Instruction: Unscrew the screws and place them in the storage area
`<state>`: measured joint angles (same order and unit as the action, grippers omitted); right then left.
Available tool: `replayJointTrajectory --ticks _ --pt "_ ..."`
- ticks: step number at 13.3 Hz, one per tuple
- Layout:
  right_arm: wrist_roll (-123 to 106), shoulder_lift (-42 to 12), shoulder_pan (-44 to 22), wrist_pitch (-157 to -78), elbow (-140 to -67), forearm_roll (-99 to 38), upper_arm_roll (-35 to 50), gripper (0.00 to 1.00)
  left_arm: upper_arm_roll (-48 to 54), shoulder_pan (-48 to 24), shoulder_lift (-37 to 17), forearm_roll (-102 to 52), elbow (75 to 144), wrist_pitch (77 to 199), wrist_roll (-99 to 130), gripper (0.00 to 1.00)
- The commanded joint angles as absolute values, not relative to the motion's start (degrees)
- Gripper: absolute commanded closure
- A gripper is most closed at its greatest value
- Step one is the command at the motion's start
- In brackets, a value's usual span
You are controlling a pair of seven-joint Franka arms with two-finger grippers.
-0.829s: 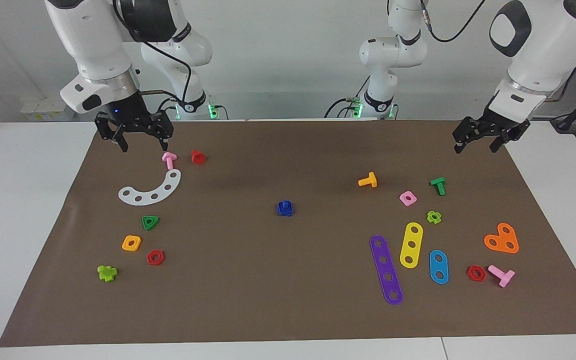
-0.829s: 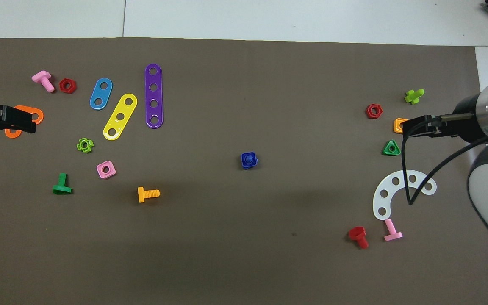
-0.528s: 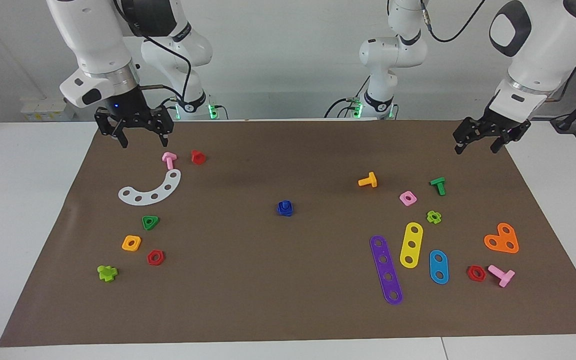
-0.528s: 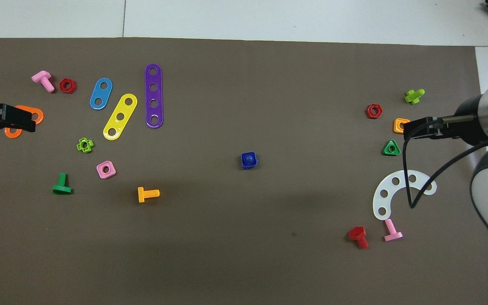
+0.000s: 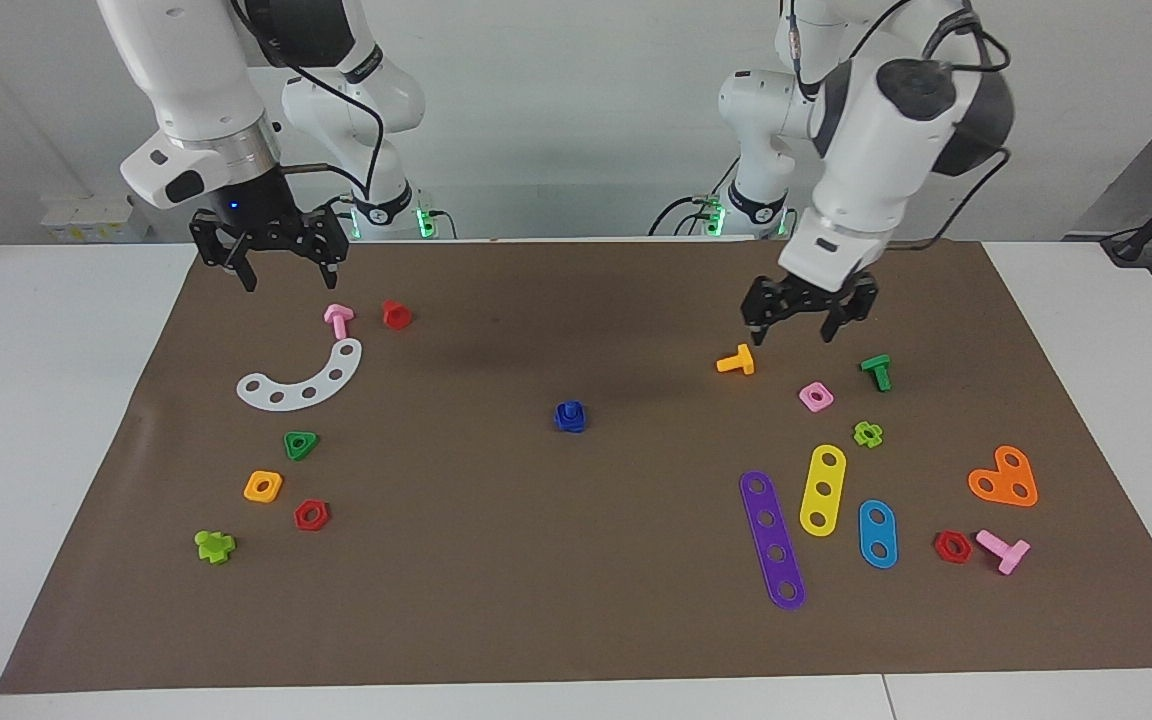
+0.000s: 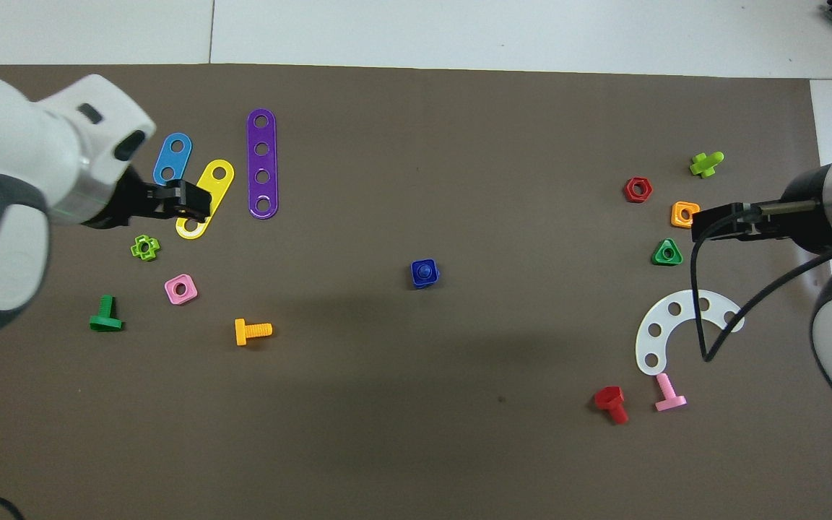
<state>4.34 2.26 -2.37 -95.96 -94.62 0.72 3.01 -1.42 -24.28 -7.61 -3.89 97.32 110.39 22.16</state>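
1. The left gripper [image 5: 803, 322] hangs open and empty above the mat [image 5: 576, 600], over the spot by the yellow and purple strips. Those two lie close below, so a descent here risks taking the wrong piece.
2. The right gripper [image 5: 271, 262] waits open and empty over the mat, at the right arm's end, above the spot by the green nut.
3. The blue screw [image 5: 569, 416] sits mid-mat, apparently seated in a blue nut, well apart from both grippers. A grip that closes on the nut as well would probably lift both and unscrew nothing.
4. With nothing holding the nut, a twist could simply spin the pair on the mat.
5. The storage area [image 5: 276, 470], around the white strip [image 5: 301, 380], is crowded; a dropped screw may knock the green nut [image 5: 300, 444] or roll.
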Motion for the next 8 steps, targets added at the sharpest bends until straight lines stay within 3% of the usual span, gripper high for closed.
replayJointTrajectory --ticks 1,5,8 --pt "3.08 3.34 -1.5 -95.54 -95.8 0.26 2.99 0.0 -2.55 -30.82 -9.23 -6.24 102.63 122.55 28.36 0.0" --pt "2.98 3.34 -2.02 -95.45 -95.63 0.35 2.81 0.0 -2.81 -38.65 -16.24 -6.24 103.36 134.01 34.8 0.0" --pt "3.34 2.73 -2.2 -96.85 -94.66 1.41 3.08 0.0 -3.07 -42.35 -23.27 -5.45 100.21 135.7 35.24 0.0"
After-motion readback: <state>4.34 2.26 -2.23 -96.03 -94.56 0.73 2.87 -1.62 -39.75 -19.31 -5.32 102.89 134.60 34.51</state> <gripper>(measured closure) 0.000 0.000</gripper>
